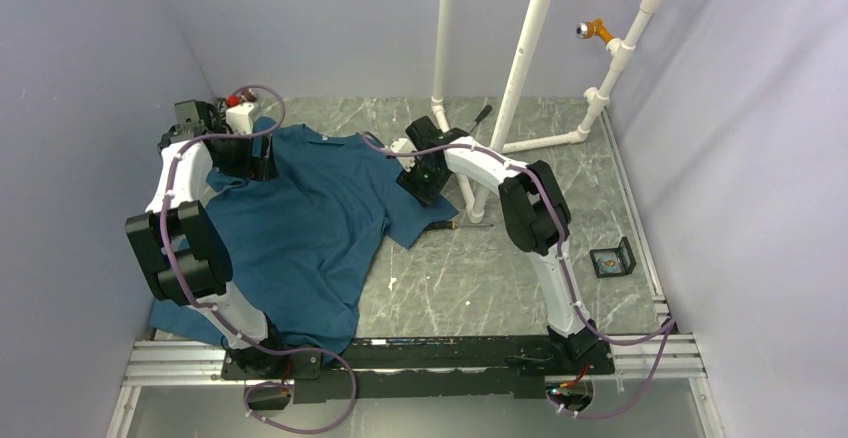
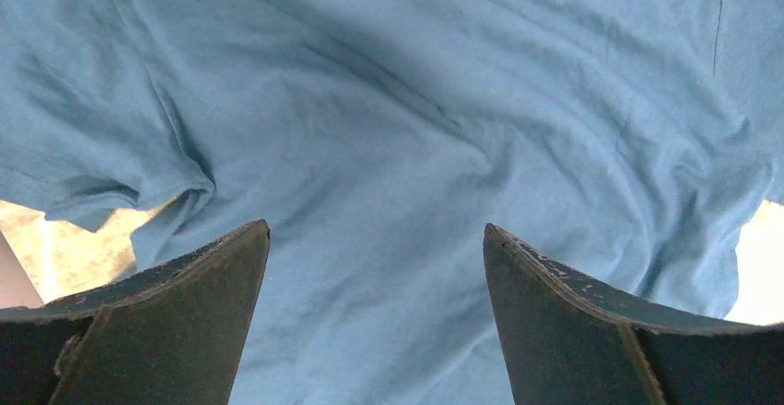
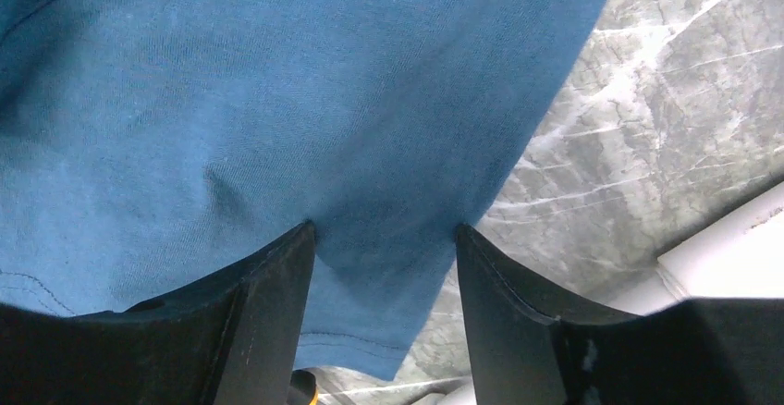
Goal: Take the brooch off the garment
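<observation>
Teal cloth of the garment (image 1: 300,228) lay spread on the grey marbled table (image 1: 480,278). My left gripper (image 2: 376,231) stood wide apart over its far left shoulder, pinching nothing. My right gripper (image 3: 384,229) was also spread, its tips at the sleeve's edge. I could not make out the brooch.

Grey marbled table (image 1: 480,278) — teal garment (image 1: 300,228) on the left, screwdriver (image 1: 470,225) beside its sleeve, small black box (image 1: 612,258) at right
</observation>
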